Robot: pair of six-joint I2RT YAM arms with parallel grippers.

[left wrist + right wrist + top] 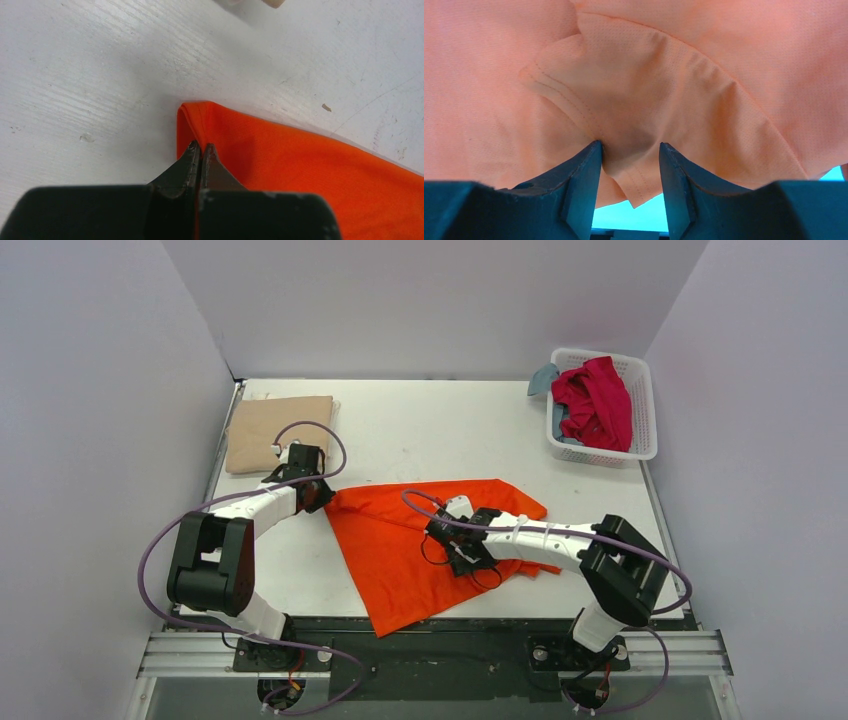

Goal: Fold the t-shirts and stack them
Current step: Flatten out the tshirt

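Observation:
The bright orange t-shirt (395, 560) lies spread on the white table (430, 430), partly folded. My left gripper (322, 495) is shut on its left corner; in the left wrist view the closed tips (201, 146) pinch a folded edge of the orange cloth (300, 160). My right gripper (447, 536) is low over the middle of the shirt. In the right wrist view it is open (630, 145), with a hemmed flap of the orange cloth (649, 75) bunched between the jaws. A folded tan t-shirt (278, 432) lies at the back left.
A white lattice basket (644, 375) at the back right holds a crimson red t-shirt (595, 400) and a grey-blue one (543, 378) hanging over its left rim. White walls enclose the table on three sides.

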